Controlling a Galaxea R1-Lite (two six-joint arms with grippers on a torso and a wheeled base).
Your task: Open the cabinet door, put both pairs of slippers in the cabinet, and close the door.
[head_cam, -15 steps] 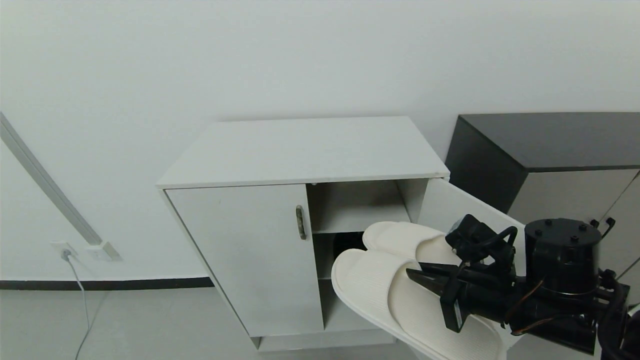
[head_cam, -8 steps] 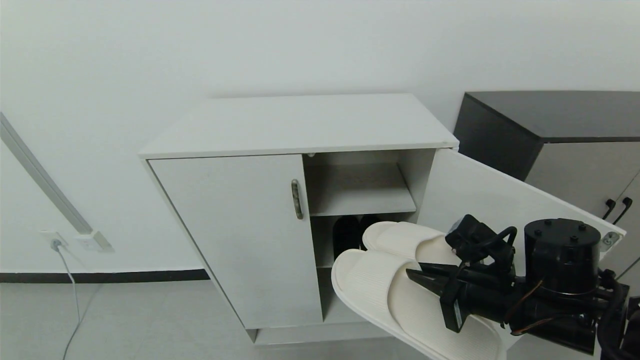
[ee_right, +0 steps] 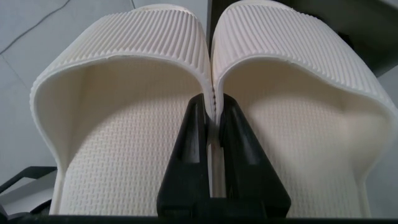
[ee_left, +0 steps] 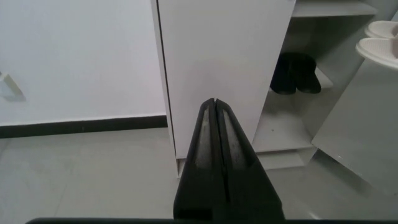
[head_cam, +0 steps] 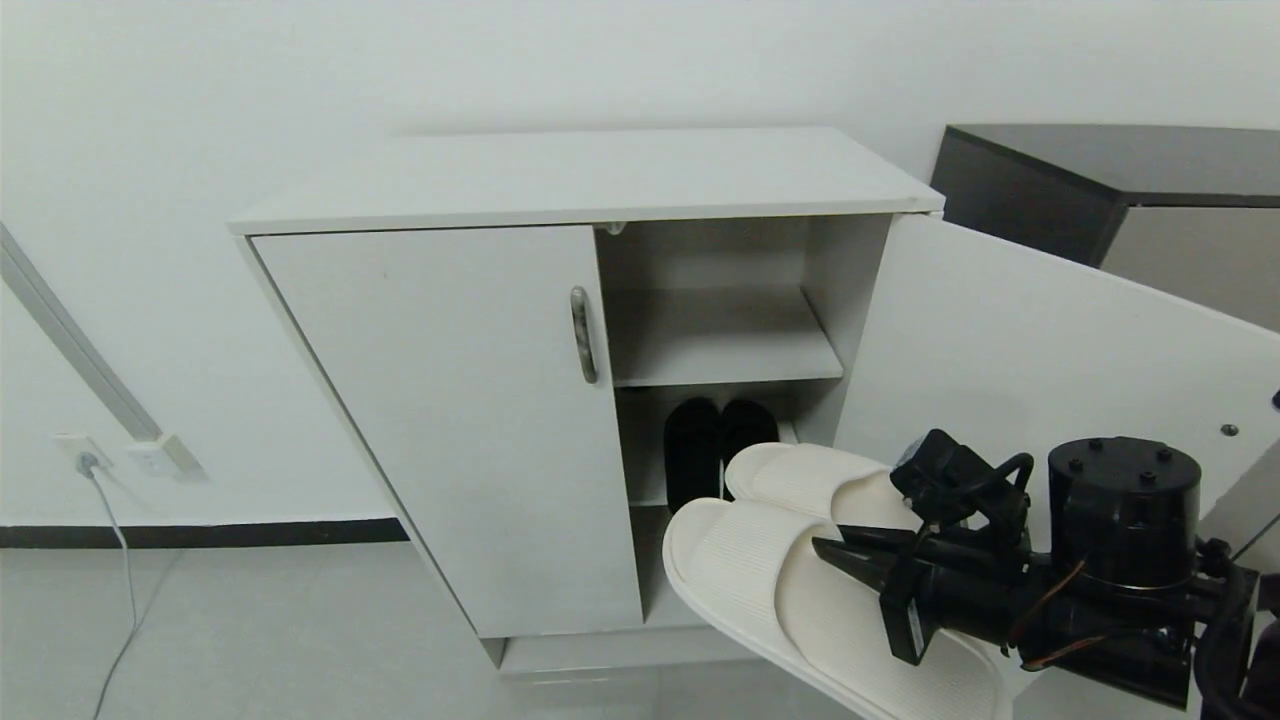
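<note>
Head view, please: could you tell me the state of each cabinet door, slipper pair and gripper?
right gripper: shut on the white slippers
left gripper: shut, empty
right door: open
left door: shut
white slippers: held side by side, outside the cabinet
black slippers: inside the cabinet

We count four slippers: two white slippers and two black slippers. We count two cabinets: one white cabinet and one dark cabinet. The white cabinet has two doors, one shut door and one open door, with one handle. We count one cable.
</note>
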